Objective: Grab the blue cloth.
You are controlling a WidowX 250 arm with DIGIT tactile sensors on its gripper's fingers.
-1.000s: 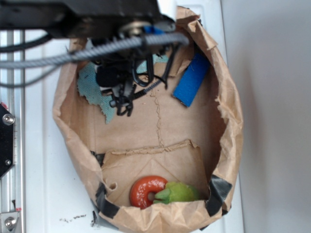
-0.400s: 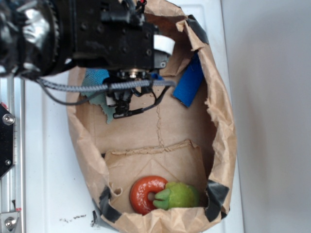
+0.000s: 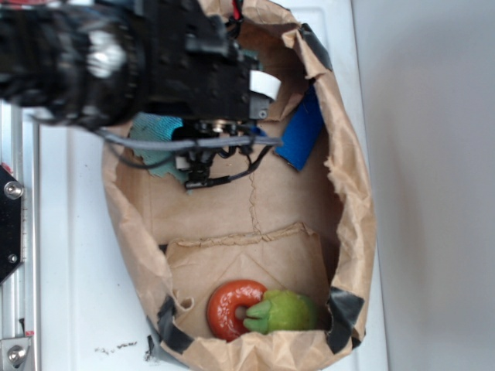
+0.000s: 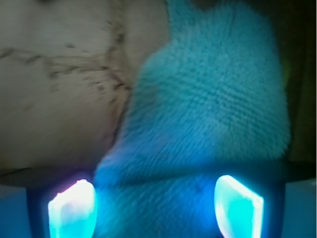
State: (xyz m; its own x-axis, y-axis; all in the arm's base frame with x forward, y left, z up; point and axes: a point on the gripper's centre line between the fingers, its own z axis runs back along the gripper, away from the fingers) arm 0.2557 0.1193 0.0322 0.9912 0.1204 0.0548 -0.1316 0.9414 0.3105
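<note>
1. The blue cloth (image 4: 208, 109) lies on the floor of a torn-open brown paper bag (image 3: 352, 193) on the white tabletop (image 3: 69, 255), in the bag's upper left part. In the exterior view only a teal corner (image 3: 158, 135) shows past the arm.

2. The pincer (image 4: 156, 208) stands wide open directly over the cloth. Both fingertips (image 4: 237, 206) are spread, with fuzzy terry between them. It holds nothing yet.

3. Judged risk: the fingertips may close on the loose pile only. The terry would then slip out on the lift. A deeper descent looks needed first.

4. Judged risk: pressing too low could pinch the paper floor together with the cloth. The light bag would then drag or lift too.

5. The cloth sits off to the right between the fingertips, bare paper showing at left. An off-centre bite may catch just an edge.

6. The royal-blue block (image 3: 300, 131) leans near the bag's right wall, apart from the cloth. The arm's dangling cables (image 3: 224, 151) hang close to it and might snag.

7. The orange ring (image 3: 232, 308) and green toy (image 3: 285, 311) lie touching at the bag's lower end, likely out of harm.
</note>
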